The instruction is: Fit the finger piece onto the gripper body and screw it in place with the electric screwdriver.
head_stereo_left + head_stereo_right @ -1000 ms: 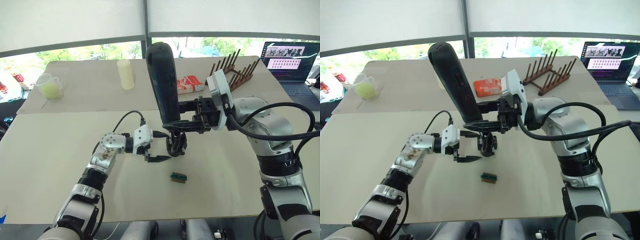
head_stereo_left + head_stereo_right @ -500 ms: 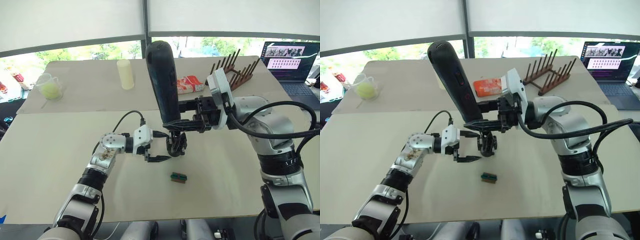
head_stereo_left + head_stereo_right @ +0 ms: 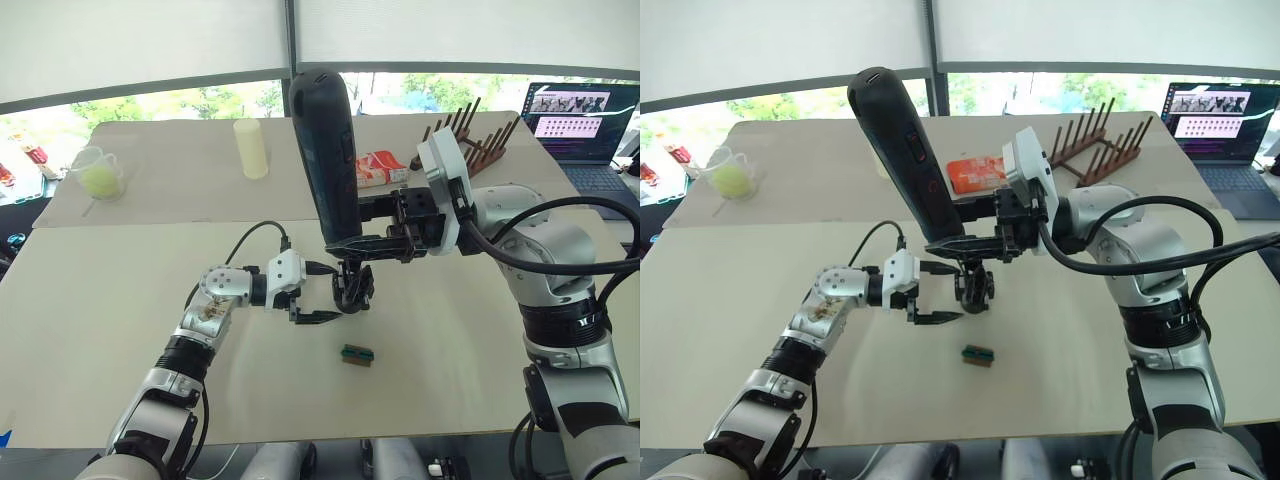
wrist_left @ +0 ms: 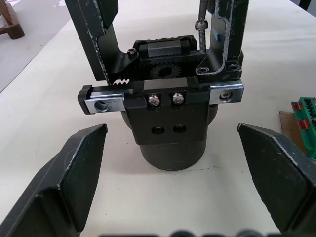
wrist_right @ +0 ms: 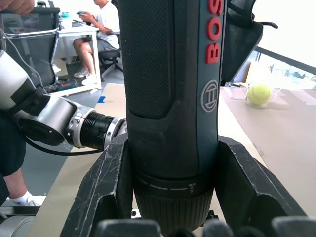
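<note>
One gripper busy: right gripper (image 5: 170, 217) clamps the electric screwdriver (image 3: 325, 160) low on its barrel; top-heavy, rigid, likely to lever. Left gripper (image 4: 173, 197) gapes wide, empty, at 9 o'clock beside the gripper body (image 4: 170, 113), bit (image 4: 200, 22) hanging above it.

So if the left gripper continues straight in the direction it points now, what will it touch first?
Probably the gripper body, a chunky black mechanism with a round base. It stands directly ahead between the open left gripper fingers, on the beige table. Nothing lies between them, though depth is uncertain.
</note>
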